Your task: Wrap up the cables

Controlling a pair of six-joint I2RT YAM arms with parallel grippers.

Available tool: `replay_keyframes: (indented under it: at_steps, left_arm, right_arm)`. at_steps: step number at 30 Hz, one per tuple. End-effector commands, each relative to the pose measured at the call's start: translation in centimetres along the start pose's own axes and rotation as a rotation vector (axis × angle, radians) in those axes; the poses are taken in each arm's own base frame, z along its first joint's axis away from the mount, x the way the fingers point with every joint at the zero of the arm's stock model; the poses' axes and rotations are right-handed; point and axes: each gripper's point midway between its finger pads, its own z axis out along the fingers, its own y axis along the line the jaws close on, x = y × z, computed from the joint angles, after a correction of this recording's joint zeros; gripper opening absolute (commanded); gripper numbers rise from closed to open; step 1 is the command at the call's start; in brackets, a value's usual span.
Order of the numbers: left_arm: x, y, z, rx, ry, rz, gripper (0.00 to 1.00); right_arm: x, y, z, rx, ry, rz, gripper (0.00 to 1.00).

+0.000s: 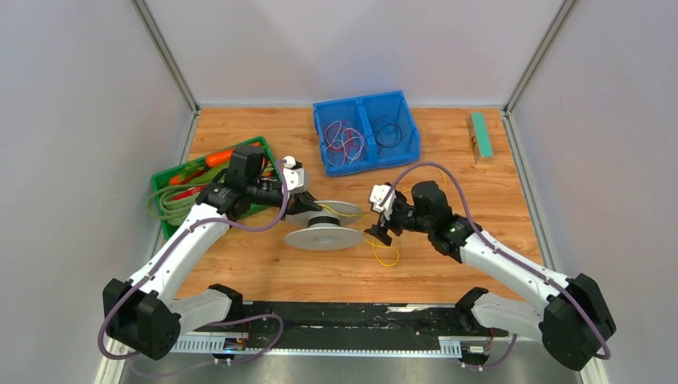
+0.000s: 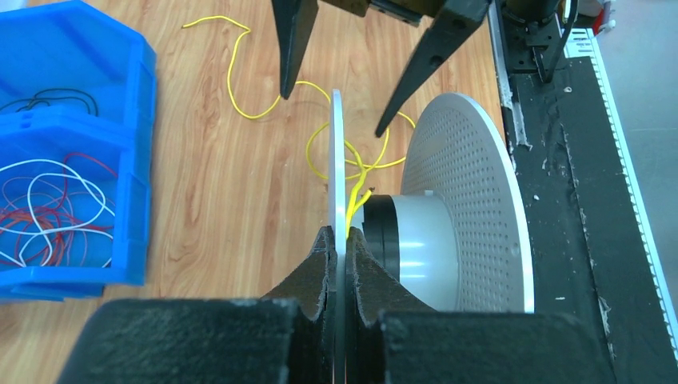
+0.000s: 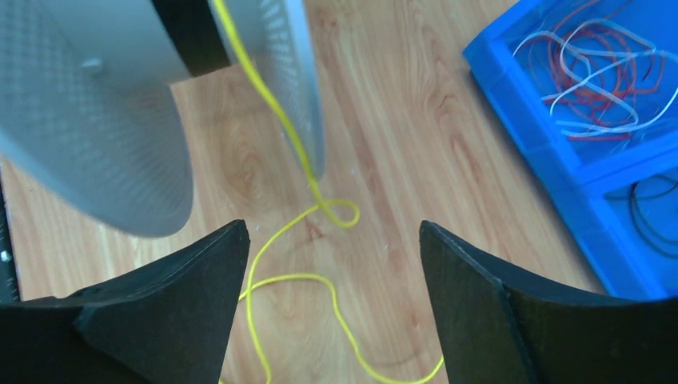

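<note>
Worry: our left gripper [image 2: 340,240] pinches rim of spool [image 2: 464,200]; right gripper [image 3: 332,232] wide open, empty, so we fear loose yellow cable [image 3: 274,112] unwinds.

Overhead, two wrist close-ups — shared spool [image 1: 324,237]

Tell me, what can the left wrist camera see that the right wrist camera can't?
Only the left wrist view shows the left tool shut on the spool's thin flange, and the black strip bordering the wooden table. Only the right wrist view shows the broad bases of the open right tool; the left wrist view catches just its tips. Both show the yellow cable, the spool's perforated disc, the blue bin with red and white wires, and the table.
</note>
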Motion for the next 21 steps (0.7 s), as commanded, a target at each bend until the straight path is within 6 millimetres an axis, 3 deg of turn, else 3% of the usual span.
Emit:
replay_keyframes:
  at_steps: [1, 7, 13, 16, 19, 21]
  left_arm:
    - [-3.9, -0.9, -0.8, 0.025, -0.086, 0.143, 0.00]
    - [-4.1, -1.3, -1.1, 0.015, -0.085, 0.126, 0.00]
    - [-4.8, -0.6, -1.3, -0.026, -0.098, 0.084, 0.00]
    - [-5.2, -0.5, -1.5, -0.047, -0.114, 0.085, 0.00]
    - [-5.3, -0.4, -1.6, -0.062, -0.115, 0.095, 0.00]
    - [-5.4, -0.3, -1.7, -0.068, -0.115, 0.100, 0.00]
  right_arm:
    - [-4.0, -1.5, 1.4, 0.021, -0.170, -0.072, 0.78]
    - [-3.0, -1.5, 2.7, -0.006, -0.151, -0.082, 0.65]
    - [-1.1, -0.6, 2.2, -0.043, -0.102, -0.114, 0.25]
    - [-0.1, -1.2, 1.6, -0.036, -0.068, -0.089, 0.09]
    - [0.8, -1.7, 1.1, -0.026, -0.046, -0.067, 0.01]
    - [0.7, -2.1, 0.8, -0.014, -0.049, -0.063, 0.00]
